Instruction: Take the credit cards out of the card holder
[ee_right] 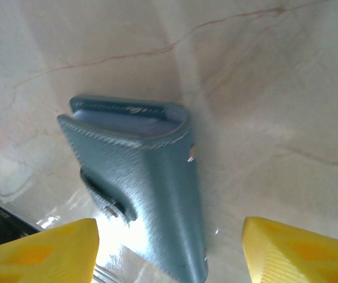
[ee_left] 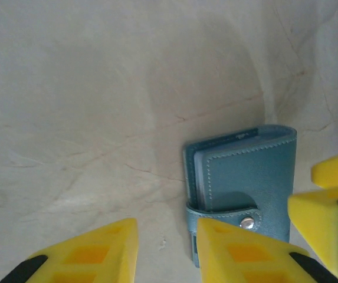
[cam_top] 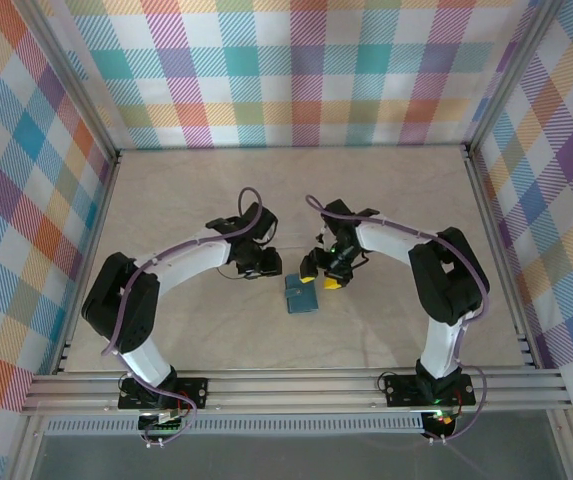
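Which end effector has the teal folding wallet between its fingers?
The right end effector: the snapped-shut teal wallet lies partly between its spread fingers; the left end effector has it just beyond its fingers.

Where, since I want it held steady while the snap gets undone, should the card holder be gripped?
Probably from above, pinching the card holder across its rounded spine and strapped edge, clear of the snap strap. It lies flat and closed, and the open right gripper straddles only the spine side.

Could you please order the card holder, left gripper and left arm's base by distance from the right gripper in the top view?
1. card holder, just left of the right gripper.
2. left gripper, farther left.
3. left arm's base, near-left edge.
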Robot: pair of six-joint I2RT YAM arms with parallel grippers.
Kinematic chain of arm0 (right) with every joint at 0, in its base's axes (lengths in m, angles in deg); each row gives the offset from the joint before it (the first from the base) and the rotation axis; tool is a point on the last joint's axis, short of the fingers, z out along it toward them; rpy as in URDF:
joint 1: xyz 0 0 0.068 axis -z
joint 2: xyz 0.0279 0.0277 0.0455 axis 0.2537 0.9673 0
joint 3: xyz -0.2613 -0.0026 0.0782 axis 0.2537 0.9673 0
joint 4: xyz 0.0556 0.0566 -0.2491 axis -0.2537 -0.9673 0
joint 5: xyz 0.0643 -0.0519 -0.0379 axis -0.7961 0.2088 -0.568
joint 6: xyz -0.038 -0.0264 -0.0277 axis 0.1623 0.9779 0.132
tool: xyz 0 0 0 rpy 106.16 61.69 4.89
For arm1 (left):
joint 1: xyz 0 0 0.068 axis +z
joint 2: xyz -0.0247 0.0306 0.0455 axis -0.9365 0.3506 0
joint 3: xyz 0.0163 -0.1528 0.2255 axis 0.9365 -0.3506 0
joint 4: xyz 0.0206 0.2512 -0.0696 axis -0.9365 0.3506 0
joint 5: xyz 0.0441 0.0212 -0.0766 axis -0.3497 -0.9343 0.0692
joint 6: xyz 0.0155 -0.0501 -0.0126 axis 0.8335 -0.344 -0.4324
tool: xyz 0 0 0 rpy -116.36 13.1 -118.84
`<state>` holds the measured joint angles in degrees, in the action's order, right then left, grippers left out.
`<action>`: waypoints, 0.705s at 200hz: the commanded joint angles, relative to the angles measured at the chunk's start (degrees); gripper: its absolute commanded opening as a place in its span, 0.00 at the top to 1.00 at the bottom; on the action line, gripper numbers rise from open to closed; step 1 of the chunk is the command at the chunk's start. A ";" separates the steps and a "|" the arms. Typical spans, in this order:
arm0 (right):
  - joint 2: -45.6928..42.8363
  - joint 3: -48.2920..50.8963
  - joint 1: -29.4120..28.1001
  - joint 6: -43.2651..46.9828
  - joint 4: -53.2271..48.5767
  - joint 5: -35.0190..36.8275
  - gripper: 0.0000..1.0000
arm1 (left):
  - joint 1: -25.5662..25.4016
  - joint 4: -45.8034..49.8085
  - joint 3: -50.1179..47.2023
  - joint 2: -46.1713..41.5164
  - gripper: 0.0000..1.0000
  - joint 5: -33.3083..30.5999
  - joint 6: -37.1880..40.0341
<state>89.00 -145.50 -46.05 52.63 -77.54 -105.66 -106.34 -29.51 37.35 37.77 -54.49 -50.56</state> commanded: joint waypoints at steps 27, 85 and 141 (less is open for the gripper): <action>1.04 2.99 0.48 0.66 7.82 -7.00 0.46 | -2.92 0.59 1.55 1.13 0.69 -0.04 -4.06; 1.17 5.74 0.61 -1.03 10.02 -5.67 0.66 | -6.72 1.59 3.28 3.85 0.71 -0.31 -4.97; -1.47 9.58 0.56 -5.69 12.87 -4.46 0.82 | -9.61 3.57 6.63 8.47 0.72 -0.71 -4.25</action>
<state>89.19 -138.20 -45.38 50.01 -65.78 -110.86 -114.45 -28.79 41.50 44.33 -54.51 -54.58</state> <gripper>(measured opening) 0.208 0.284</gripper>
